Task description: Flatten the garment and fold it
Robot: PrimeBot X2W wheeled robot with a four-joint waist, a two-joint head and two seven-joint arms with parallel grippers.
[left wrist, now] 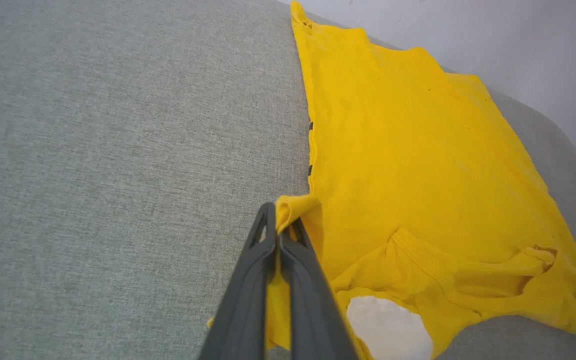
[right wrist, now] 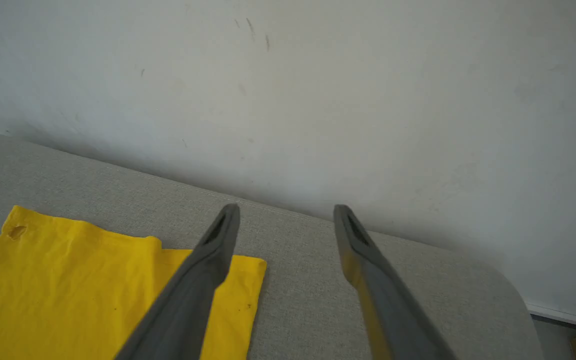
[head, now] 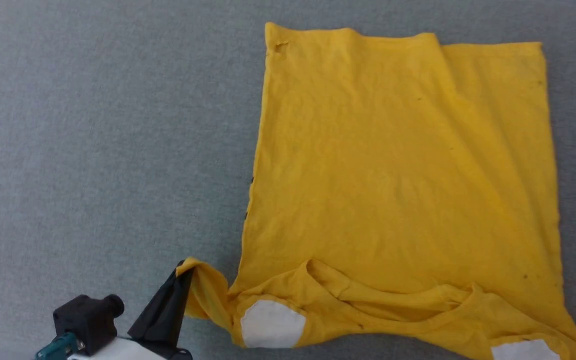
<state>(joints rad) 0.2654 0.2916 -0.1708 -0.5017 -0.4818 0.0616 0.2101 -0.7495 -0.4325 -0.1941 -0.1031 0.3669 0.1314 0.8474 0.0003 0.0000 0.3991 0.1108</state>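
Observation:
The garment (head: 398, 170) is a bright yellow T-shirt lying mostly flat on the grey surface, plain side up, with the neckline and two white patches at the near edge. My left gripper (head: 184, 270) is shut on the tip of its left sleeve, lifting that corner a little. The left wrist view shows the sleeve fabric pinched in my left gripper (left wrist: 279, 220), the garment (left wrist: 418, 150) spreading off to the right. My right gripper (right wrist: 286, 212) stands open and empty, well short of the garment's (right wrist: 83, 280) far right hem corner.
A grey fabric surface (head: 103, 150) carries the shirt, with wide bare room on its left half. A pale wall (right wrist: 318, 90) rises just behind its far edge. The surface's rounded right corner (right wrist: 498, 280) drops to the floor.

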